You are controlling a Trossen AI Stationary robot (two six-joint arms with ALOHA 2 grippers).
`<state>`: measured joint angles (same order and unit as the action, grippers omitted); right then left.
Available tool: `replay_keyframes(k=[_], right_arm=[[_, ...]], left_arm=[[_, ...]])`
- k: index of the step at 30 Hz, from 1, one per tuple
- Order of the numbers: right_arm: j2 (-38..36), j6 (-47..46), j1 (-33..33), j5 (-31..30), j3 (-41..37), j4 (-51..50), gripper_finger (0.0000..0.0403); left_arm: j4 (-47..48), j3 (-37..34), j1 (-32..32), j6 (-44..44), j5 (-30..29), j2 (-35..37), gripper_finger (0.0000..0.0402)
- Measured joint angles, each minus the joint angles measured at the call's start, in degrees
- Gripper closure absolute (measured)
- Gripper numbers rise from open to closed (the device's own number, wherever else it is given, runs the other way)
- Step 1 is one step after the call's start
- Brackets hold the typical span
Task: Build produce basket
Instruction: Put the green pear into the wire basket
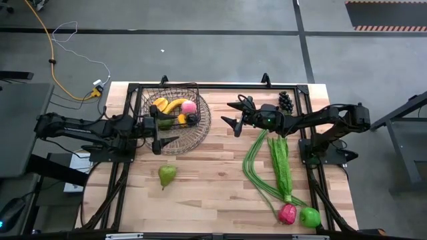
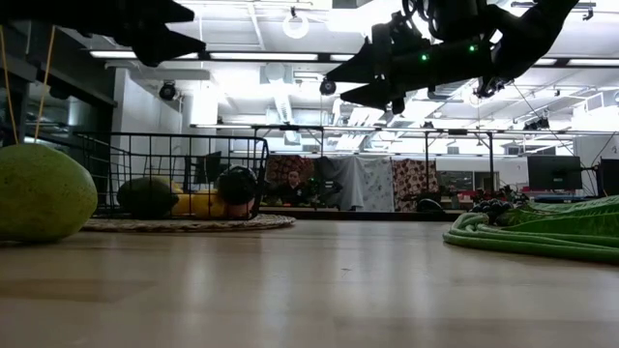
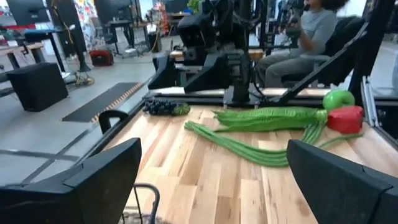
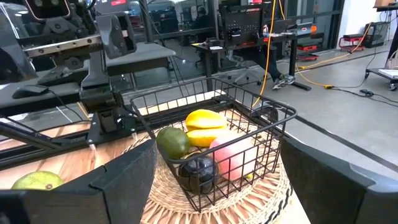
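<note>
The dark wire basket (image 1: 175, 110) stands on a round woven mat at the table's far left. It holds a banana (image 4: 202, 118), a pink peach (image 4: 233, 155), a dark green avocado (image 4: 172, 141) and a dark fruit (image 4: 198, 171). My left gripper (image 1: 165, 133) hovers open and empty at the basket's near left rim. My right gripper (image 1: 231, 114) hovers open and empty to the right of the basket, pointing at it. A green pear (image 1: 167, 175) lies on the table nearer the front. Both grippers are well above the table in the low view, left (image 2: 164, 29) and right (image 2: 372, 72).
Dark grapes (image 1: 285, 100) lie at the far right. Long green beans (image 1: 253, 163) and leafy greens (image 1: 280, 160) stretch toward the front right, where a red pepper (image 1: 287, 213) and a green apple (image 1: 309, 217) lie. A person (image 3: 311, 31) sits beyond the table.
</note>
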<state>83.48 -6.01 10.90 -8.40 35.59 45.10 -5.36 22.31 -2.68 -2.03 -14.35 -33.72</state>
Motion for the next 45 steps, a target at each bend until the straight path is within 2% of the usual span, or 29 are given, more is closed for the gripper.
replay_keyframes(k=[3,7,9,12,16,24,29,36,45], right_arm=[[0.00,-0.21,0.00,0.01,0.00,0.00,0.0071],[0.00,-1.38,0.00,0.02,0.00,-0.02,0.0071],[0.00,-1.49,0.00,0.02,0.00,-0.04,0.0071],[0.00,-1.48,0.00,0.02,0.00,-0.05,0.0071],[0.00,-1.50,0.00,0.02,0.00,-0.28,0.0071],[0.00,-1.48,0.00,0.02,0.00,-0.78,0.0071],[0.00,-1.48,0.00,0.02,0.00,-1.30,0.0071],[0.00,-1.48,0.00,0.02,0.00,-1.33,0.0071],[0.00,-1.48,0.00,0.01,0.00,-1.57,0.0071]], left_arm=[[0.67,0.00,0.00,5.30,2.34,-0.47,0.0014],[-0.35,0.07,1.57,14.38,10.80,-3.41,0.0014],[2.95,0.74,4.23,18.04,12.67,-6.10,0.0014],[12.90,2.79,9.42,22.19,10.10,-10.73,0.0014],[22.75,5.28,17.22,23.36,6.11,-16.94,0.0014],[28.24,6.25,27.07,24.30,0.69,-26.52,0.0014],[28.75,6.23,28.87,24.43,0.04,-30.24,0.0014],[30.47,6.23,28.96,26.75,3.89,-34.76,0.0014],[31.28,6.23,28.89,29.90,4.09,-38.07,0.0023]])
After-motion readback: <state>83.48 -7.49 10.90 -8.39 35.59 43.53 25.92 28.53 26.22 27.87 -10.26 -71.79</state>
